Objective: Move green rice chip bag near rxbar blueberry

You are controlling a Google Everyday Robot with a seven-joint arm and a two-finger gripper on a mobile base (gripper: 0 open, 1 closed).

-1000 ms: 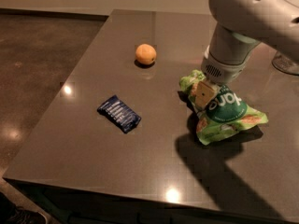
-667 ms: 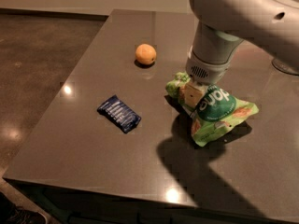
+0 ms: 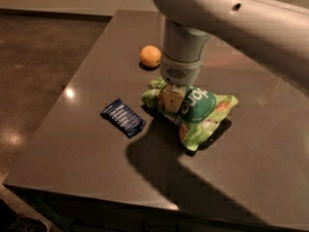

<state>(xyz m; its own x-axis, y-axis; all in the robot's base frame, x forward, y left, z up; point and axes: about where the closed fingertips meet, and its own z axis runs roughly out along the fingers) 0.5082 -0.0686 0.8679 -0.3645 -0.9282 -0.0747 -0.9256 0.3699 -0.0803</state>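
Pincer: the pincer (image 3: 173, 98) hangs under the pale grey arm (image 3: 241, 18) over the middle of the worktop. It is clenched on the crinkly light-green rice chip bag (image 3: 206, 111), at the end that faces the left edge.
Bag: it is in the middle of the dark grey polished worktop (image 3: 251, 173). The gripped end is bunched up, and the other end trails toward the right edge.
Bar: the small flat dark-blue blueberry bar wrapper (image 3: 123, 118) lies toward the left edge, near the bag but apart from it.
Fruit: the round orange fruit (image 3: 150, 56) sits closer to the far edge, just beyond the bag.
Step, as I judge: bringing the bag toward the bar, with only a short way to go.
Risk one: the hold is on a crumpled fold only, so the smooth foil may slip out and the bag would stop short.
Risk two: if the move goes too far or too low, the bag or the pincer may push the bar toward the left edge.
Risk three: a swing toward the far edge may knock the fruit, and it would roll.
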